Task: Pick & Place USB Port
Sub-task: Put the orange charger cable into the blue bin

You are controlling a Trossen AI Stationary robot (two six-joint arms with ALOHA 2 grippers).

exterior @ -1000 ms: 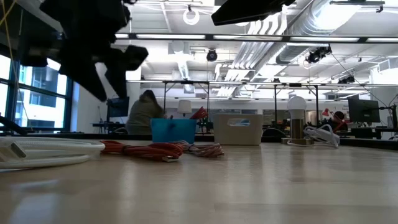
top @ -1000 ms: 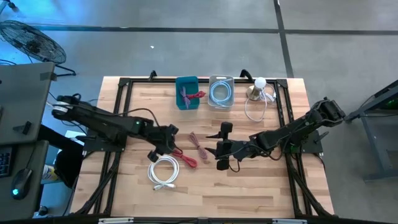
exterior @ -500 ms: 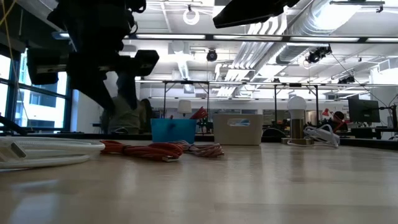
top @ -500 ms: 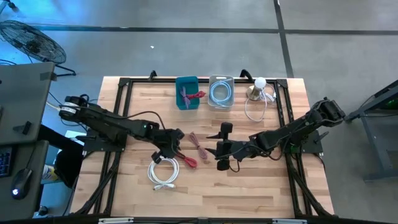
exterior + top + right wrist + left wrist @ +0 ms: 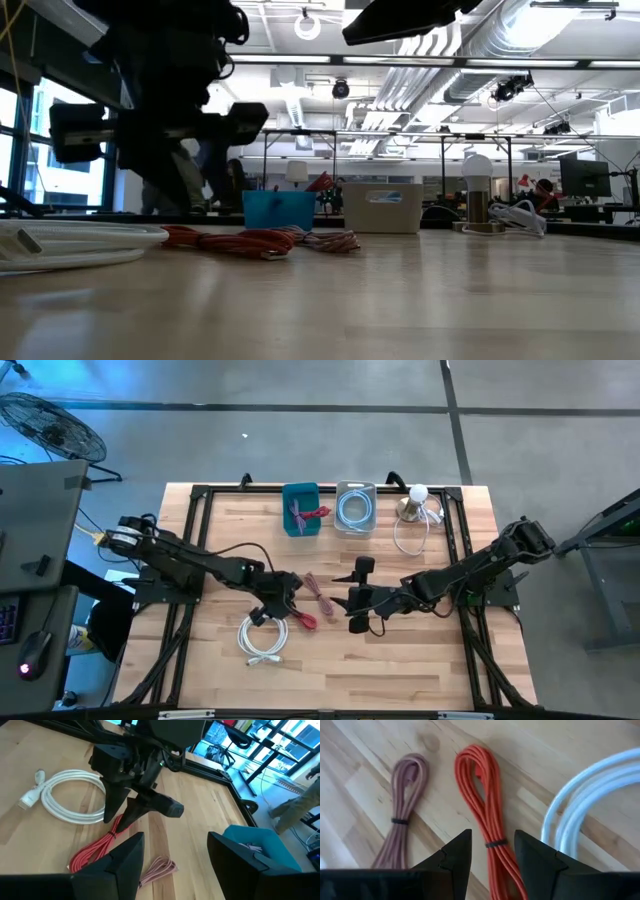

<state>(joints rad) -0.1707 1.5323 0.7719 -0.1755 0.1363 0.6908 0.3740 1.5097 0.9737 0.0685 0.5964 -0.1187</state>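
Note:
A red coiled cable [image 5: 297,612] lies flat on the wooden table, with a pinkish cable [image 5: 318,591] to its right and a white coiled cable [image 5: 263,636] to its near left. My left gripper [image 5: 284,596] hangs open just above the red cable [image 5: 481,810]; its fingers stand on either side of the bundle near the black tie, without touching. The low view shows the left gripper [image 5: 170,130] above the red cable [image 5: 230,241]. My right gripper [image 5: 354,600] waits open at mid-table, right of the cables [image 5: 175,840].
At the far edge stand a blue bin [image 5: 300,508] holding a red cable and a clear bin [image 5: 355,507] holding a light blue cable. A lamp [image 5: 414,501] with a white cord sits at the far right. The black frame [image 5: 200,495] borders the table.
My left gripper has moved toward the table's right and down, from over the white cable's far side to above the red cable. The cables have stayed where they were.

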